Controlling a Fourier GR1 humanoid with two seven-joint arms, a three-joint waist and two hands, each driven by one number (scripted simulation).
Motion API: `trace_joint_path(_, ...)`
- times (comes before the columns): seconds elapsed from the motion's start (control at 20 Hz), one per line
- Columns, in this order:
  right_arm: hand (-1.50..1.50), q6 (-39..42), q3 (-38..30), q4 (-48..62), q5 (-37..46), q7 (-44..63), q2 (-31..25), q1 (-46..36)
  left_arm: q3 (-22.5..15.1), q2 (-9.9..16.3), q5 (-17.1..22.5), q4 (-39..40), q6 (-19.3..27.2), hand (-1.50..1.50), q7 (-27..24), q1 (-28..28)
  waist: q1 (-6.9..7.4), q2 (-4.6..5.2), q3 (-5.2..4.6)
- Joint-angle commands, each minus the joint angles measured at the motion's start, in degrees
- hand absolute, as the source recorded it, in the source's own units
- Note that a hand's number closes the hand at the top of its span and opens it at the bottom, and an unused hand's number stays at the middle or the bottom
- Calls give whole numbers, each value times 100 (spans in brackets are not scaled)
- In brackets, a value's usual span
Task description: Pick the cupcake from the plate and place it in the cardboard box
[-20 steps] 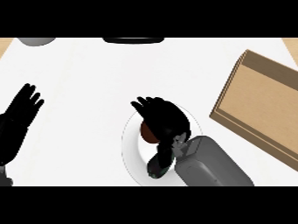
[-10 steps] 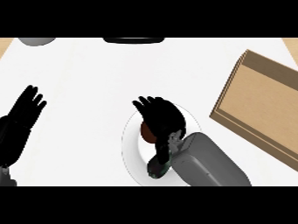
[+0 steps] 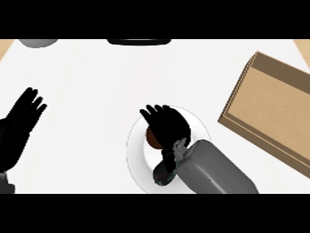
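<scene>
A white plate [image 3: 136,154] lies near the counter's front centre. On it sits the cupcake [image 3: 152,138], of which only a dark brown sliver shows at the left side of my right hand [image 3: 167,125]. That hand hovers flat over the cupcake with its fingers straight and spread, pointing away from me, thumb hanging down over the plate. The cardboard box [image 3: 281,109] stands at the right, tan, its near wall facing the plate. My left hand [image 3: 19,120] rests open at the left edge, fingers up.
A grey round object [image 3: 37,42] sits at the far left of the counter's back edge. A black flat object [image 3: 139,41] lies at the back centre. Wooden floor shows beyond the white counter's left and right edges.
My right hand and forearm have barely moved over the plate, still covering most of the cupcake. The left hand has shifted a little.
</scene>
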Motion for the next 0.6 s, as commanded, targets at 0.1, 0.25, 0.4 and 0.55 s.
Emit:
trace_joint_path(0.1,-150,157,-332,210,295,-473,-155,11,157,6,-93,541,-174,0,-144,-399,-27,4,0)
trace_joint_path(0.25,-150,-13,102,157,113,114,52,223,-134,-338,-254,-645,102,0,197,428,11,-8,2)
trace_joint_path(0.4,-150,-167,22,552,160,-175,53,-79,283,-56,20,173,-215,0,175,-300,-7,0,0)
trace_joint_path(0.55,-150,-361,222,691,-151,19,54,-202,174,-177,-78,-264,-196,0,275,17,17,-1,1)
